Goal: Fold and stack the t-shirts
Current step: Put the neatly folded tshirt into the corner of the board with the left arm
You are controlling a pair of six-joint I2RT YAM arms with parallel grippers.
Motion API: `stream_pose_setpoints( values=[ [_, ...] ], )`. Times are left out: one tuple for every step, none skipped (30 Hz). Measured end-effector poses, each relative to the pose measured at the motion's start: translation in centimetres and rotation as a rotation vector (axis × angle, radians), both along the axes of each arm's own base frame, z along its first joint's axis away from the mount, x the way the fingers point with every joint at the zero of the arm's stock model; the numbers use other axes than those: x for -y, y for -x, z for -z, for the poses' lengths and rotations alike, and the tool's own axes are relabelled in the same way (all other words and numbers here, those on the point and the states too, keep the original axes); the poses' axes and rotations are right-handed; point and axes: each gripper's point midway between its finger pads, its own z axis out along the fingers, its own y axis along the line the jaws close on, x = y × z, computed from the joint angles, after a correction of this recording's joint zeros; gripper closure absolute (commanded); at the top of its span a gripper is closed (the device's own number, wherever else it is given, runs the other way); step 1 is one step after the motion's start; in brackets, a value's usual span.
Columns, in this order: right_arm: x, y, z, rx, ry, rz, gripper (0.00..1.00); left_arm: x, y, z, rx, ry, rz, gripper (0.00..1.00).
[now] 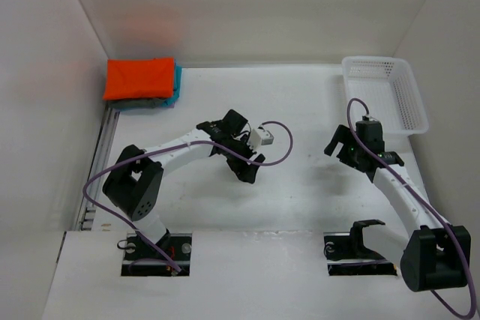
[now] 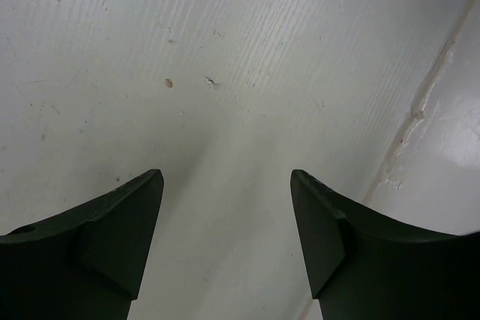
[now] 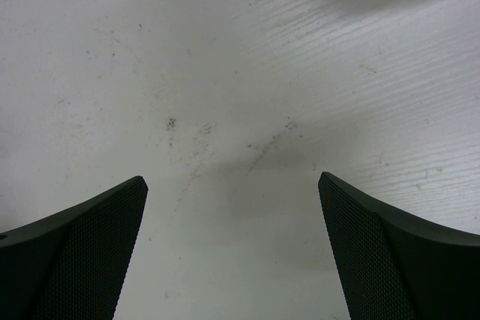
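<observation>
Neat pile of t-shirts [image 1: 141, 79], orange on top, far-left corner

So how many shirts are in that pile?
3. All are stacked in the far left corner: the orange shirt on top, a teal shirt peeking out on its right, a grey shirt showing below. Another may be hidden underneath.
</observation>
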Motion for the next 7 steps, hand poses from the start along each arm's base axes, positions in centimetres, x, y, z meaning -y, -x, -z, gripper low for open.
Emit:
stream_pose_setpoints(
  values=[
    [0.00,0.00,0.00,0.000,0.000,0.000,0.00,0.00,0.00,0.00,0.000,0.000,0.000,0.34],
    [0.00,0.00,0.01,0.000,0.000,0.000,0.00,0.00,-0.01,0.00,0.000,0.000,0.000,0.34],
    [0.01,0.01,0.02,-0.001,0.000,0.000,0.00,0.01,0.01,0.00,0.000,0.000,0.000,0.35],
    [0.01,0.01,0.02,-0.001,0.000,0.000,0.00,0.00,0.00,0.00,0.000,0.000,0.001,0.35],
    [0.01,0.01,0.03,-0.001,0.000,0.000,0.00,0.00,0.01,0.00,0.000,0.000,0.000,0.34],
    [0.00,0.04,0.07,-0.002,0.000,0.000,0.00,0.00,0.00,0.00,0.000,0.000,0.001,0.33],
    [0.00,0.06,0.10,-0.003,0.000,0.000,0.00,0.00,-0.02,-0.01,0.001,0.000,0.000,0.33]
  ],
)
